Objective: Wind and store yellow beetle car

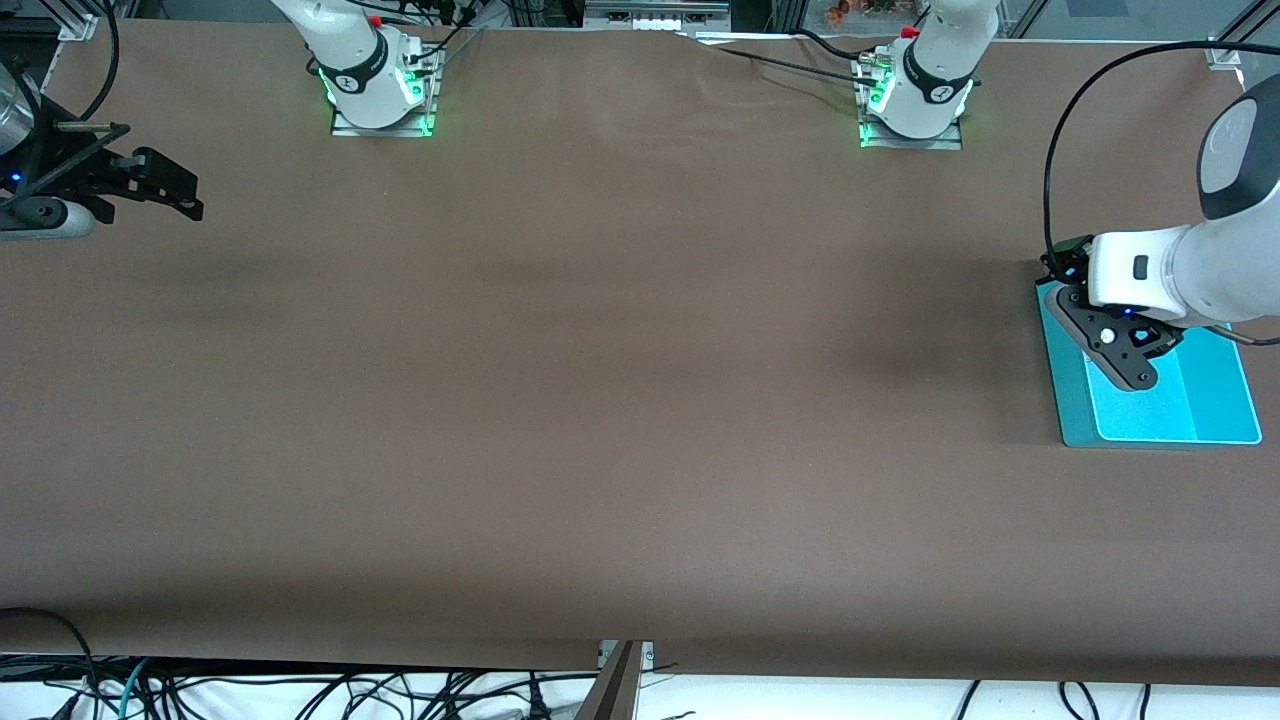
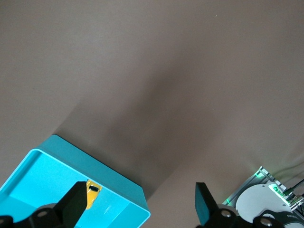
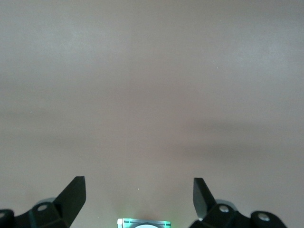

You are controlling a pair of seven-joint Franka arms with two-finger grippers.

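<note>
Brown table (image 1: 600,380) was mostly bare. A teal tray (image 1: 1220,400) sat at the left arm's end of the table, shallow, with a lighter inner floor and raised walls.

The left gripper (image 1: 1125,355) hung over the tray, above the part of it closer to the robot bases. Fingers were spread wide and released, nothing between them. In the left wrist view both fingers (image 2: 76,202) stood well apart, one over the tray's inside, the other over bare table next to the tray's wall (image 2: 114,183).

The yellow beetle car (image 2: 92,194) was inside the tray, lying on the tray floor near the wall. Only a small yellow patch with a dark window showed, partly hidden by one finger of the left gripper. Not touched by either finger as far as could be seen. Which way it faced could not be told. In the front view the car was hidden under the left gripper.

The right gripper (image 1: 185,195) waited at the right arm's end of the table, up over bare table. Released as well, fingers (image 3: 73,194) wide apart in the right wrist view, holding nothing, plain brown table below it.

The left arm's base plate (image 2: 266,190), lit green, showed at the edge of the left wrist view.
</note>
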